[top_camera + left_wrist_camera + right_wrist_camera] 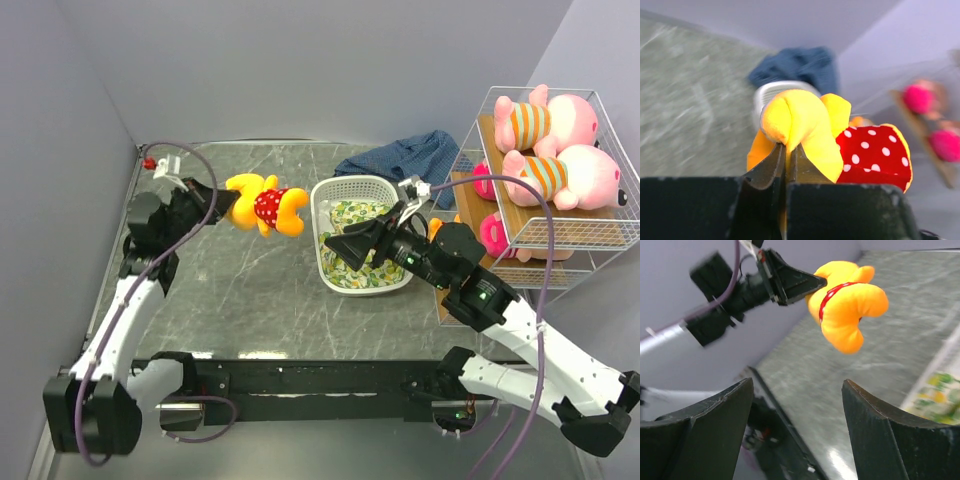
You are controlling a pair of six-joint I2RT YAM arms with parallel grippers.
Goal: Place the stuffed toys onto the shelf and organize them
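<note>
Now the left pincer (226,198) is pinched shut on a yellow lobe of the bear (266,206), held above the table.
The bear, in a red white-spotted top, juts straight out beyond those fingertips. Opposite it the right pincer (336,246) stands wide and empty above the white basket (330,190), with the bear well ahead of its gap. Behind that arm, two pink pigs (552,122) lie on the shelf's (560,236) top tier.

Yellow-orange for the bear (265,205), with a red shirt dotted white. Pink for the two pigs (560,120), shirts striped orange and cream. Hot pink for the dolls (495,235). White wire and light brown planks for the shelf (575,235). White for the basket (335,190), yellow-and-green print on the cloth (358,215), dark blue for the fabric (405,155), grey marbling on the table (240,290).
</note>
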